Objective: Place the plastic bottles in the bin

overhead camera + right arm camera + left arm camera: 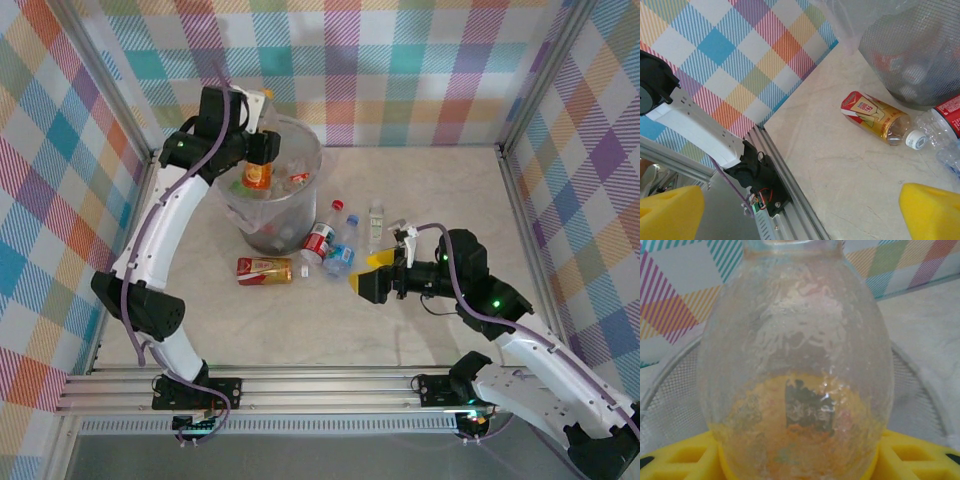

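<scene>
Here, at the far left, the left gripper (pixel 256 160) is clenched on a clear plastic bottle with an orange label (pixel 257 177), held above the mouth of the round grey metal-mesh bin (pixel 312 160) with its clear bag liner. In the left wrist view this bottle (pixel 795 365) sits between the yellow finger pads (pixel 680 457), neck toward the top of the frame, with the bin's wall (pixel 670 390) behind it. Other bottles show through the liner inside the bin.

On the table just near of the bin lies a clear bottle with a red-and-gold label (pixel 265 271), its white cap pointing right. The right wrist view shows it on its side (pixel 875 117). To its right are a red-labelled bottle (pixel 320 240) and, touching it, a blue-labelled bottle (pixel 340 258). A slim clear bottle (pixel 376 222) lies a little farther right.

Right of these, the right gripper (pixel 368 272) hangs high over the table. Its yellow fingertips (pixel 670 210) are spread wide apart and hold nothing.
</scene>
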Robot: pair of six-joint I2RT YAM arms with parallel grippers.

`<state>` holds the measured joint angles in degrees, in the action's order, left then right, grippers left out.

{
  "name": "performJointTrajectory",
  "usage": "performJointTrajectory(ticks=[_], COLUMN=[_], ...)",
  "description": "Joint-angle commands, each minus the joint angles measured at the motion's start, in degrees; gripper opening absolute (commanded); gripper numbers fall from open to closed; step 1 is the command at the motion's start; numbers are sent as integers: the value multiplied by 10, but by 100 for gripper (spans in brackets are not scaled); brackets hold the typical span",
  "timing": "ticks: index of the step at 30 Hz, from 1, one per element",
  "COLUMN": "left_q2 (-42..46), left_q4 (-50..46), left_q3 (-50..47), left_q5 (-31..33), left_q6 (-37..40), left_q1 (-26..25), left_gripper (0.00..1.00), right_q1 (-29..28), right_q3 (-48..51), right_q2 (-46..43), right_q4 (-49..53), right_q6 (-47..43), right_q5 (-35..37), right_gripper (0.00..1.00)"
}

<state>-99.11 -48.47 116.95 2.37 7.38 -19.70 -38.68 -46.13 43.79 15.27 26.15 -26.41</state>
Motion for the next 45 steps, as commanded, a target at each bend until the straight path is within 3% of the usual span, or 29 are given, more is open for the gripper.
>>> performJointTrajectory(ticks=[1, 14, 26, 32, 40, 45], left_q2=[-17, -74, -86, -87, -84, -71], left_q4=[-14, -44, -67, -78, -99, -104], left_q3=[9, 11, 8, 6, 30, 49], left_q5=[27, 76, 71, 64, 55, 36], left_q6=[31, 37, 150, 126, 76, 45], left_q1=[8, 17, 8, 8, 9, 12], left_gripper=[58, 59, 63, 66, 85, 86], right_q1=[-4, -6, -6, -6, -6, -6], right_q3=[-14, -13, -10, -12, -11, -10], right_q2=[-7, -5, 1, 6, 10, 11], right_q4=[-4, 4, 0, 0, 1, 5], right_q6=[-12, -14, -13, -11, -4, 1], right_q5=[17, 28, 30, 30, 35, 52], right_gripper=[100, 100, 100, 100, 100, 100])
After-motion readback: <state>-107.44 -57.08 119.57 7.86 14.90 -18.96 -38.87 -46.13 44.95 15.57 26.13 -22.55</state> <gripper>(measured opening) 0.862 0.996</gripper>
